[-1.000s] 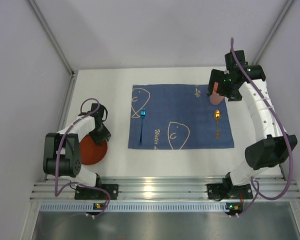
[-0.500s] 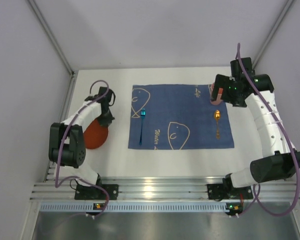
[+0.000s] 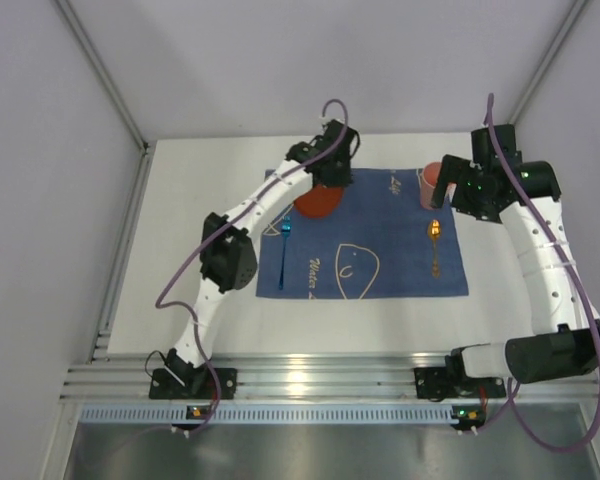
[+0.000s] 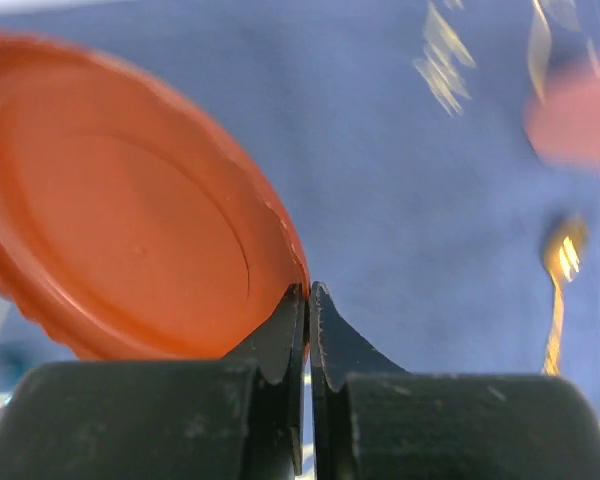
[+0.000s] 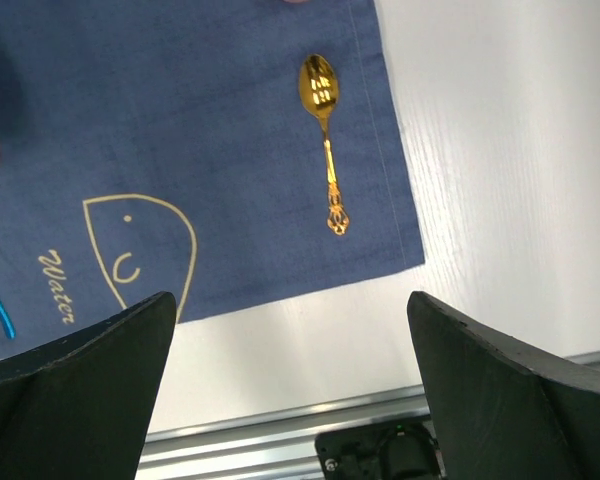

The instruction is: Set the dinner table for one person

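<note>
The white dinner table carries a dark blue mat. My left gripper is shut on the rim of an orange plate and holds it over the mat's far left part. In the left wrist view the plate fills the left side, with the jaws pinched on its edge. A pink cup stands at the mat's far right corner. My right gripper is open and empty just right of the cup. A gold spoon and a blue utensil lie on the mat.
In the right wrist view my gripper hangs wide open facing the mat's near right corner, with the gold spoon, bare table and the aluminium rail below. Grey walls enclose the table.
My left arm swung from the table's left side to over the mat, carrying the orange plate. My right gripper stayed open and drew back to the right.
</note>
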Robot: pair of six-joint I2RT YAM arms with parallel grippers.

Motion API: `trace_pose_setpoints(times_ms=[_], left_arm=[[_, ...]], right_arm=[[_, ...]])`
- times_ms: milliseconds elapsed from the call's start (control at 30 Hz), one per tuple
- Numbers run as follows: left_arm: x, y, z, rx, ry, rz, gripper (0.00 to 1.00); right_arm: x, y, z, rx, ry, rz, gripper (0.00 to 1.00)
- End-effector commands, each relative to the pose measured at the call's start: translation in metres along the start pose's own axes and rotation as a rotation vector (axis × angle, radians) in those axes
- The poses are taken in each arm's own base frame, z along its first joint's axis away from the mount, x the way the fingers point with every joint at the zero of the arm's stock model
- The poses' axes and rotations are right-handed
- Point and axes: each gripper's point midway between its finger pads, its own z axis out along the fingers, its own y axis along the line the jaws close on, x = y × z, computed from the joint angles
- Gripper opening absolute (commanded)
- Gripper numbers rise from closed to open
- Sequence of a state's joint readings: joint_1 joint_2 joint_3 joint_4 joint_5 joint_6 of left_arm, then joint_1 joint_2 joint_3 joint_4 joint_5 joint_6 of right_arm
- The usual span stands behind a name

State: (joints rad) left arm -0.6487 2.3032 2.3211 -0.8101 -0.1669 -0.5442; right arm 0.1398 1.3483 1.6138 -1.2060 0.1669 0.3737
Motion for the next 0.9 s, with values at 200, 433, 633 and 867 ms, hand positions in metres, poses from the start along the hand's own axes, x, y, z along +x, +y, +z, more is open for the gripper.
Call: trace_pose_setpoints(times_ms=[200,433,633,867], left_arm=[[0.102,-0.129,0.006,0.340,0.212,0.081,0.00],[0.145,-0.128,0.016,0.327,0.326,0.056,0.16],[0.104,-0.146,-0.011,0.384,0.214,0.047,0.99],[0.005,-0.137,-0.106,0.446,-0.021,0.036,0.99]], right_arm=[[0.025,-0.022,-0.005,0.026,0.024,0.016,1.00],[0.031,-0.021,-0.001,0.021,0.039,0.010,1.00],[0.031,-0.014,0.002,-0.015,0.034,0.005,1.00],[-0.002,0.017,-0.037,-0.187,-0.111,-0.020,1.00]])
